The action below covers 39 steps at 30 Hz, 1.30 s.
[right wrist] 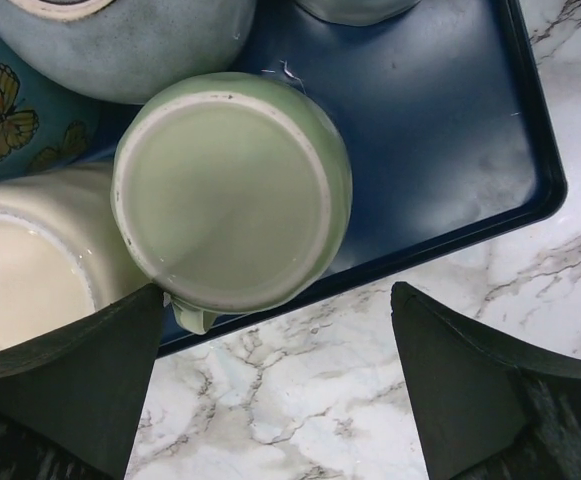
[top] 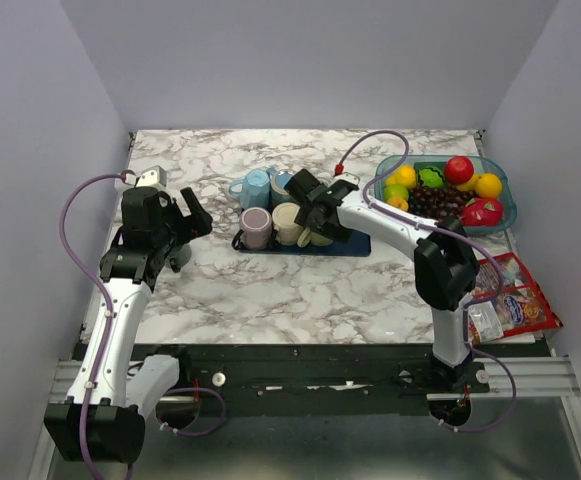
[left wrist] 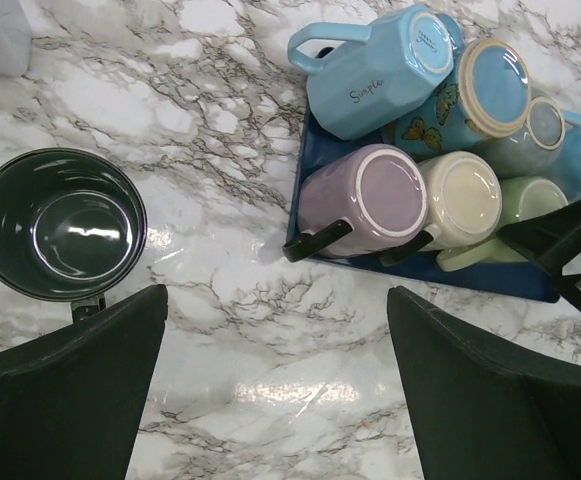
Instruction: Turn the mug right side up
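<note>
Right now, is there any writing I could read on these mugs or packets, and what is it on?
"Simple": on the side of the light blue mug.
Small print on that mug's base: too small to read.
Snack packets: print too blurred to read.

Pale green mug (right wrist: 225,190), navy tray (right wrist: 450,150), grey-veined white marble table (right wrist: 370,400)

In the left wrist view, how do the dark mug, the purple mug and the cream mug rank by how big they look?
1. dark mug, clearly the widest.
2. purple mug.
3. cream mug, though the order of these last two is unsure.
</note>
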{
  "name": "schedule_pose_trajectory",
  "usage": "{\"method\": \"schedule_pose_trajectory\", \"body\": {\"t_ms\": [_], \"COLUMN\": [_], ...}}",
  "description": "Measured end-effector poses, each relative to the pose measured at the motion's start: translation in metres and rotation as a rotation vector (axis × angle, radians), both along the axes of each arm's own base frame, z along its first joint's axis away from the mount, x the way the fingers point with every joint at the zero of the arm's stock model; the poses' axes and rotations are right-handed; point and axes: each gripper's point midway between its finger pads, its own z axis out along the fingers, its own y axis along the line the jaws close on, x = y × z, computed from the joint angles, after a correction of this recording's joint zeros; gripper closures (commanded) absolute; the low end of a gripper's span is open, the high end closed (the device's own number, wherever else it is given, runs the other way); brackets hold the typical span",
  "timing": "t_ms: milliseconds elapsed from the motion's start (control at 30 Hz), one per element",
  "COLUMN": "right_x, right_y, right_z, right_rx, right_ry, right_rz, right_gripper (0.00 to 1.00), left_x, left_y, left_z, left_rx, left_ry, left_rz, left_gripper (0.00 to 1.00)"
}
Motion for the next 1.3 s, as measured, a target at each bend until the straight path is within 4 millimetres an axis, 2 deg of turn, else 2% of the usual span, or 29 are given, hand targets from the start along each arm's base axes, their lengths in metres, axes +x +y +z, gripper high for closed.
{"method": "schedule_pose_trajectory", "body": {"t_ms": [233,333,367,467,633,733,767,833,933,967,1300], "right_x": [0.001,0.000,0.000,-0.004,-0.009,-0.008,-0.008,-0.009,-0.008,-0.008,-0.005], "right_y": [0.001,0.001,0.000,-0.004,-0.009,-0.009,-0.009,-0.010,-0.010,-0.010,-0.010], "right_z": [-0.022,-0.024,-0.025,-0.030,-0.035,-0.035,-0.035,-0.035,-0.034,-0.034,-0.030], "right_rx": [-0.024,-0.026,-0.028,-0.037,-0.056,-0.059,-0.062,-0.067,-0.077,-0.079,-0.099], "right_ry": [0.029,0.031,0.031,0.039,0.054,0.054,0.054,0.056,0.055,0.054,0.044], "right_rz": [-0.009,-0.013,-0.014,-0.013,-0.007,-0.001,0.002,0.010,0.025,0.029,0.092], "right_gripper": [0.03,0.14,0.21,0.34,0.45,0.55,0.63,0.71,0.90,0.99,0.99], "left_x": [0.000,0.000,0.000,0.000,0.000,0.000,0.000,0.000,0.000,0.000,0.000], "left_y": [0.000,0.000,0.000,0.000,-0.001,-0.002,-0.001,-0.002,-0.001,-0.001,-0.004], "left_z": [0.000,0.000,0.000,-0.003,-0.009,-0.010,-0.010,-0.009,-0.009,-0.009,-0.008], "left_rx": [0.010,0.009,0.009,0.009,0.007,0.005,0.005,0.005,0.006,0.006,-0.002], "left_ry": [-0.002,-0.003,-0.005,0.000,0.009,0.009,0.007,0.005,0.005,0.004,0.001], "left_rz": [-0.010,-0.010,-0.010,-0.011,-0.013,-0.016,-0.016,-0.017,-0.017,-0.017,-0.031], "left_gripper": [0.01,0.01,0.01,0.01,0.01,0.01,0.01,0.01,0.01,0.01,0.01]}}
